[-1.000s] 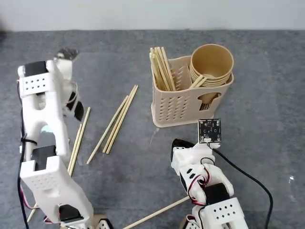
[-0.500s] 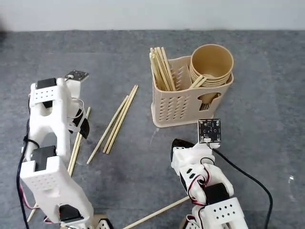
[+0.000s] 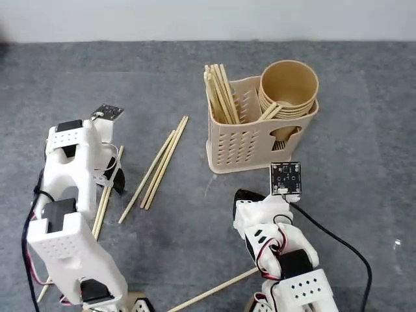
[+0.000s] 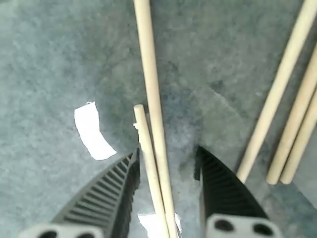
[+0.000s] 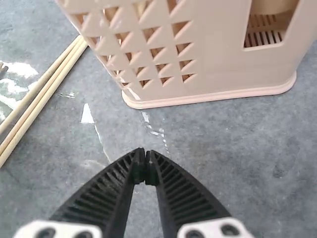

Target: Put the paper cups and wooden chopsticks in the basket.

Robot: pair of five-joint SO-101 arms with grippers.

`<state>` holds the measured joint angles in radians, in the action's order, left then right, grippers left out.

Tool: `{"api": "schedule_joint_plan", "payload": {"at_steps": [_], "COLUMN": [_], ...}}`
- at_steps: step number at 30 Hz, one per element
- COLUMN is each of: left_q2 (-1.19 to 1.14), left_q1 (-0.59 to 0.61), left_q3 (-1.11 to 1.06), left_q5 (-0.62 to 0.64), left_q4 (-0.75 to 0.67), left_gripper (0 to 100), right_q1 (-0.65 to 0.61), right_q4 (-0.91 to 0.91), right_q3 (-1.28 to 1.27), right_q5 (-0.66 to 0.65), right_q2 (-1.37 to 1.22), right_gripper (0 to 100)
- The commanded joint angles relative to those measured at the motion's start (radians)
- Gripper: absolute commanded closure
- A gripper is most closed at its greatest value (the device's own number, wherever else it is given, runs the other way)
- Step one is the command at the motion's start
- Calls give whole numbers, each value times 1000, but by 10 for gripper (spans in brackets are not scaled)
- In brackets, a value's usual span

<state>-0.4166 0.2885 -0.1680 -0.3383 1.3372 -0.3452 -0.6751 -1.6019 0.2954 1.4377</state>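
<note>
A beige basket holds stacked paper cups and several wooden chopsticks. My left gripper is open, low over the grey mat, with a pair of loose chopsticks lying between its fingers; from the high view this pair lies beside the left arm. Three more chopsticks lie between that arm and the basket, also seen as the chopsticks. My right gripper is shut on nothing, just in front of the basket.
One chopstick lies by the right arm's base near the front edge. Bits of white tape are stuck on the mat. Three chopsticks run past the basket's corner. Open mat lies to the right of the basket.
The left arm has drawn back from the far left of the mat and come down over the pair of chopsticks. The right arm has stayed put.
</note>
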Motion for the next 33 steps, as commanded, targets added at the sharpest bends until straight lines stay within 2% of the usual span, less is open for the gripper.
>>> {"api": "schedule_joint_plan", "payload": {"at_steps": [1, 8, 15, 26, 33], "left_q2": [-51, -186, -192, 149, 319], "left_q1": [-3, -8, -44, -132, -141], "left_q3": [54, 219, 240, 240, 240], "left_q5": [-3, -9, -9, -2, 0], "left_q4": [14, 144, 169, 295, 336], "left_gripper": [859, 989, 987, 987, 987], "right_q1": [4, 4, 4, 4, 4], "right_q4": [5, 5, 5, 5, 5], "right_q3": [6, 6, 6, 6, 6], "right_q5": [5, 5, 5, 5, 5], "right_q2": [15, 15, 15, 15, 15], "right_gripper": [988, 988, 988, 988, 988]}}
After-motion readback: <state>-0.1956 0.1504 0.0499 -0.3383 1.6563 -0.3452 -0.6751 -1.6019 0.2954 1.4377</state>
